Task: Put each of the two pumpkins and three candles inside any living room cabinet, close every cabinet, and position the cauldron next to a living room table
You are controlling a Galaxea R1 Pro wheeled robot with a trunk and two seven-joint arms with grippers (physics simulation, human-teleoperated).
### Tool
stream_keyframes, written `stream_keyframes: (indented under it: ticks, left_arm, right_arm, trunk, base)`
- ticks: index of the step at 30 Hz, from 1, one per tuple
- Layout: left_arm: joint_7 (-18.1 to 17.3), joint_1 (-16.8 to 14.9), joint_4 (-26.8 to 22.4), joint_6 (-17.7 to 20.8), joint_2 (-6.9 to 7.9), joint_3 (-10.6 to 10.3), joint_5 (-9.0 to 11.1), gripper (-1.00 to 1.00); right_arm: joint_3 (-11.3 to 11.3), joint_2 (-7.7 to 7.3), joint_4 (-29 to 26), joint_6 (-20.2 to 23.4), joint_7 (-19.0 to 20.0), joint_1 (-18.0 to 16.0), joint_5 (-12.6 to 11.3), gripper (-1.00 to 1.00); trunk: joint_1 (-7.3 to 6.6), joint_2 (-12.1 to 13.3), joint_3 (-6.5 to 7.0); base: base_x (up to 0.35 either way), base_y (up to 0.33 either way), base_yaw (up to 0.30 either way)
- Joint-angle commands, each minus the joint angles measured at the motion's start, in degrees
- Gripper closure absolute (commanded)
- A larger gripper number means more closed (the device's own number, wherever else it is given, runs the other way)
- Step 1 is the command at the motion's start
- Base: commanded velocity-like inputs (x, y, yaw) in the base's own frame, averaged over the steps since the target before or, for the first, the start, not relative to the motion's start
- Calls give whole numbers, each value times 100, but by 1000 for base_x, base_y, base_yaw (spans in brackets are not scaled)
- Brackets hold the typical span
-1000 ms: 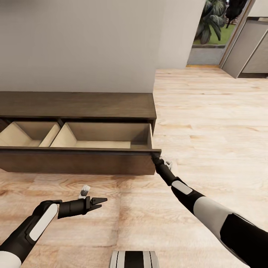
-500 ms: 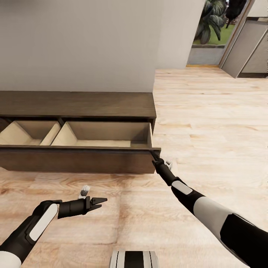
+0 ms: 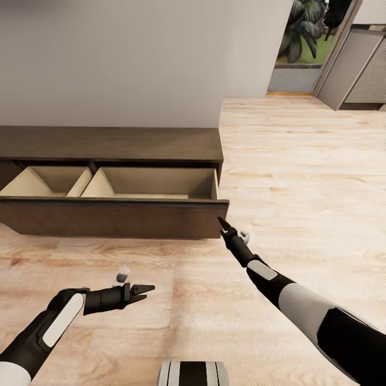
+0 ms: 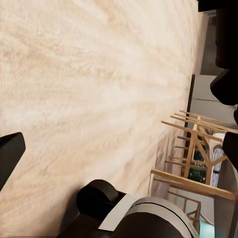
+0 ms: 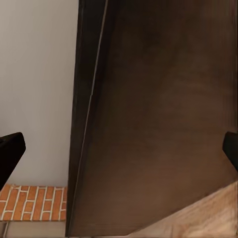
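Running left-right along wall: cabinet [image 3: 110,143], drawer open.

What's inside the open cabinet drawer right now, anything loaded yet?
The cabinet drawer stands open, showing two pale wood compartments split by a divider. No pumpkins or candles show in the visible parts. The drawer's front panel covers the nearest strip of each floor.
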Motion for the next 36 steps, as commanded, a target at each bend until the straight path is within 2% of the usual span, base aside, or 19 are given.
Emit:
stream_keyframes:
  ticks: [1, 15, 26, 30, 33, 36]
  left_arm:
    - [-6, -4, 0, 24, 4, -10, 18, -100]
    - [-1, -4, 1, 25, 3, -8, 3, -100]
    - [1, -4, -34, 32, 6, 10, 14, -100]
    - [10, -4, -37, 63, 9, 23, 15, -100]
    - [14, -4, -27, 72, 8, 41, 18, -100]
    - [28, -4, 22, 83, 6, 25, 14, -100]
  right_arm:
    - [49, -4, -5, -48, 14, -4, -51, -100]
    - [50, 26, -8, -179, -15, -5, -56, -100]
    - [56, 17, -17, -111, -564, -6, -46, -100]
    - [69, 0, -65, -79, -756, -7, -38, -100]
    - [86, 0, -86, 85, -857, -5, -29, -100]
    - [92, -4, -96, 543, -1164, -9, -25, -100]
  trunk:
    - [-3, -2, -4]
    - [-3, -2, -4]
    - [-3, -2, -4]
    - [-13, 4, 85]
    - [-21, 8, 151]
    - [-29, 12, 218]
  base:
    - [-197, 0, 0]
    - [-203, 0, 0]
    - [-53, 0, 0]
    - [0, 0, 0]
    - [0, 0, 0]
    - [0, 0, 0]
